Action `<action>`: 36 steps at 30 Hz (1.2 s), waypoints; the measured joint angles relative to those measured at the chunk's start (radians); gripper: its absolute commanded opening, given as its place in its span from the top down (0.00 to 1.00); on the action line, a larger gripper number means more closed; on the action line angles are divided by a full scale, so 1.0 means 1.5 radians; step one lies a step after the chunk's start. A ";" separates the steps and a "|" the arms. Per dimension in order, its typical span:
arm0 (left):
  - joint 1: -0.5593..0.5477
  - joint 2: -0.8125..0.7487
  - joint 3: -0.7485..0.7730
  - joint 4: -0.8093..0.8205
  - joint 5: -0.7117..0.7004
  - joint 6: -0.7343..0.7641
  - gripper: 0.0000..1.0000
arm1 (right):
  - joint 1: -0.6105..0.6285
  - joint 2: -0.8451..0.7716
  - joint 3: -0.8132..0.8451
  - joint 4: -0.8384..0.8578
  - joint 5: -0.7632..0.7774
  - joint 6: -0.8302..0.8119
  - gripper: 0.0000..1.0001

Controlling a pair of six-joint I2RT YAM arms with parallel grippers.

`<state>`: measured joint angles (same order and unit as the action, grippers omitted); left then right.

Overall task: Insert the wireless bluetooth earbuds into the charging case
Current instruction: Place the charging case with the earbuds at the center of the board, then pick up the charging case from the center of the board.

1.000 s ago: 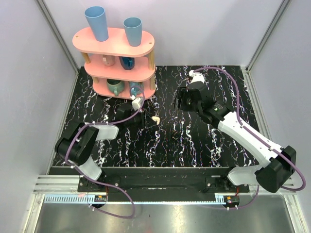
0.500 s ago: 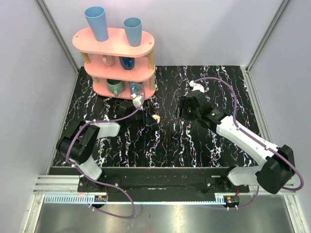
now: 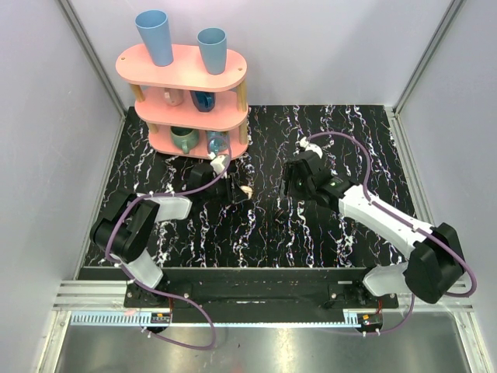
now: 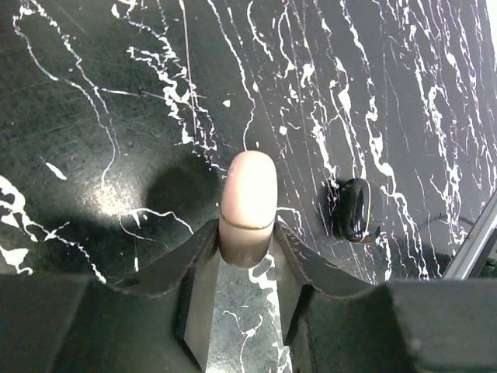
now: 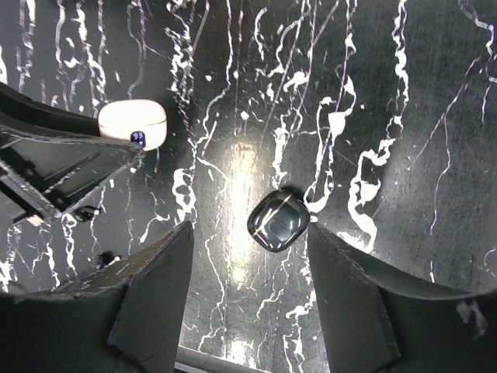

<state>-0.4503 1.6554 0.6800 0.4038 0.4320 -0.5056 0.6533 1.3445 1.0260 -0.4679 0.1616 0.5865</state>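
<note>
Charging case [image 5: 128,120]: tiny blue marking [image 5: 138,138], unreadable

Black-jointed, white-shelled arms [image 3: 380,214] (purple cables [image 3: 335,134] alongside); left hand [image 4: 247,233] and right hand [image 5: 250,231] apparently black.

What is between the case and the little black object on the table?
Nothing but bare tabletop: the left wrist view shows an empty stretch from the case, held in the left pincer, to the black object.

Lab test cell: pale lilac wall panels [image 3: 326,47] on aluminium posts [image 3: 92,53] enclose a black white-veined tabletop [image 3: 256,229], nine through three o'clock.
</note>
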 measured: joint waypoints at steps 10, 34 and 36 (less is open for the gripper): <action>0.000 -0.012 -0.015 -0.011 -0.031 0.008 0.51 | -0.001 0.071 -0.048 0.006 -0.052 0.035 0.33; 0.012 -0.336 -0.043 -0.128 -0.109 0.089 0.49 | -0.085 0.170 -0.083 0.089 -0.264 -0.141 0.41; 0.012 -0.354 -0.046 -0.135 -0.113 0.093 0.49 | -0.088 0.181 -0.083 0.100 -0.283 -0.157 0.41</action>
<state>-0.4324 1.1240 0.6106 0.2008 0.2619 -0.3664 0.5213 1.6165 0.9016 -0.3180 -0.2623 0.3504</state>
